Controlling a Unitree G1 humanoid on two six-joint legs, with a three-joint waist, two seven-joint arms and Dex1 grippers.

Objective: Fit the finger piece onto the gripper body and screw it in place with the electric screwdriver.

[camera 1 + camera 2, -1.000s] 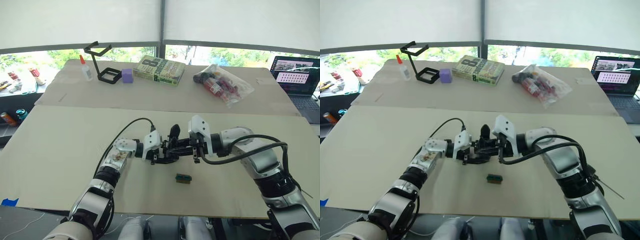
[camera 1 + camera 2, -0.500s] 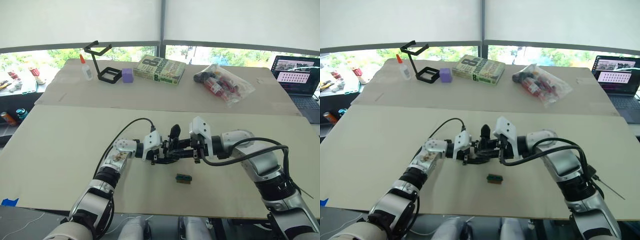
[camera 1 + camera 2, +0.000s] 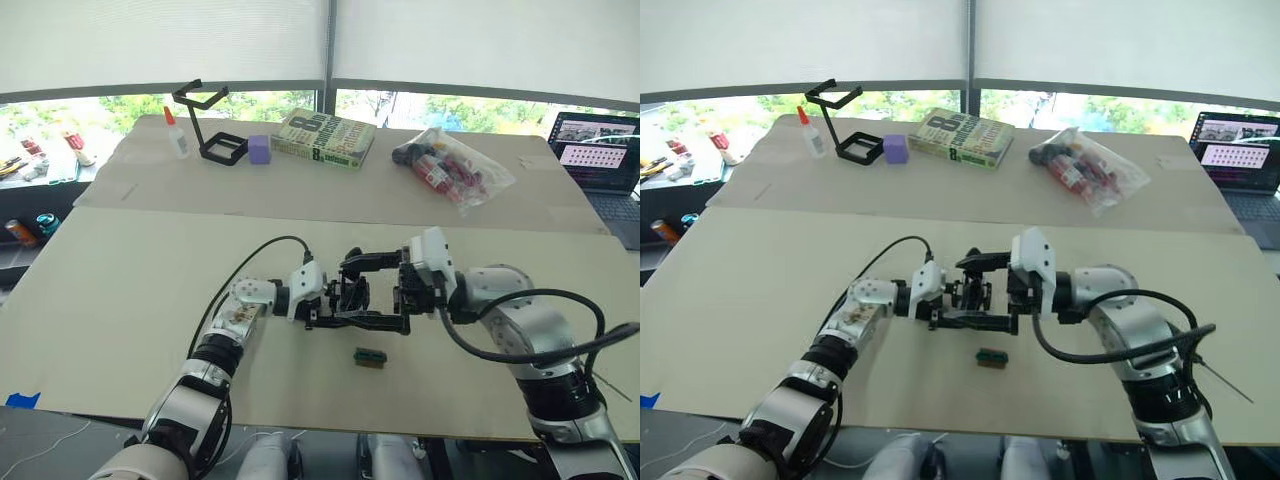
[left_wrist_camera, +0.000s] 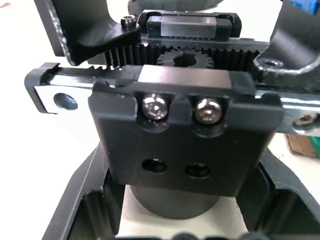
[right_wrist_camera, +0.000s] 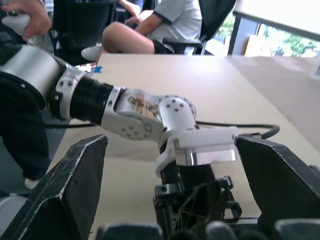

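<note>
Beige table under wide windows, with a book, a black wire-frame stand and a bagged bundle at the far edge. At centre the left gripper is clamped on the small chunky black gripper body, which fills the left wrist view: toothed rack, two silver screws, two empty holes. The right gripper has its fingers spread wide around it, one above and one below, gripping nothing. A small green-and-brown block lies just in front. Finger piece and screwdriver can't be identified. Looks like the holding and positioning step; next the right arm needs to fetch the finger piece.
</note>
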